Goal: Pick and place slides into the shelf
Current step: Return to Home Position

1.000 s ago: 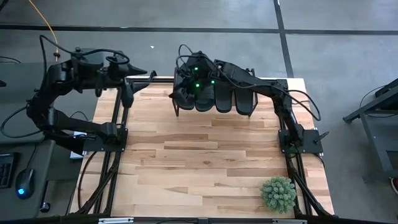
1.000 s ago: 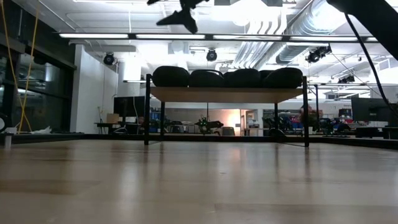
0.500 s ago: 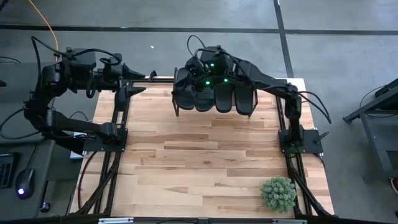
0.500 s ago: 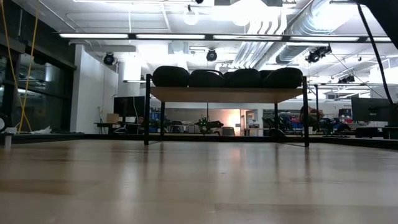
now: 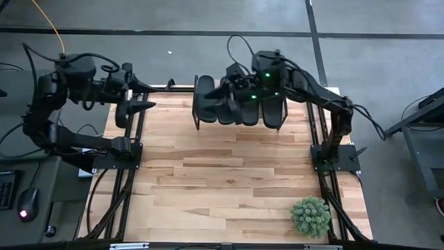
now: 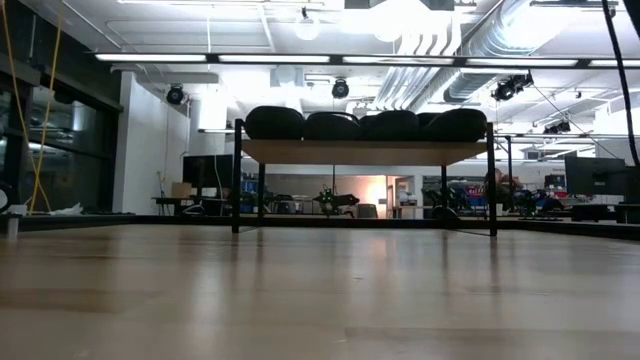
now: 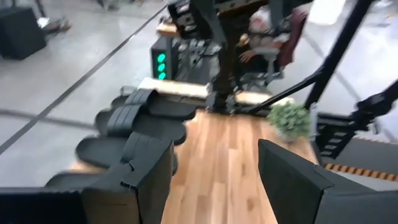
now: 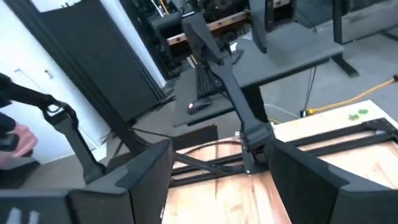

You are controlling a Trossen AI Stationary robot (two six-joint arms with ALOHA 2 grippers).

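Four black slides (image 5: 275,114) lie side by side on their soles on the shelf (image 6: 365,151), near the table's far edge; in the low view the slides (image 6: 365,123) fill its wooden top from end to end. In the left wrist view the slides (image 7: 134,121) show in a row. My right gripper (image 5: 223,89) hovers open above the slides at the shelf's left part, touching nothing; its fingers (image 8: 143,177) stand wide apart. My left gripper (image 5: 143,104) is open over the table's far left corner, left of the shelf, with its fingers (image 7: 146,174) apart.
A small green plant (image 5: 310,217) stands at the table's near right corner, also seen as the plant (image 7: 289,118). Bare wooden tabletop (image 5: 222,173) stretches from the shelf to the near edge. A seated person shows beyond the table's right side.
My right gripper has drawn back from the shelf's left end toward the right over the slides and risen out of the low view. My left arm has pulled back toward the table's left edge. The slides have stayed in place on the shelf.
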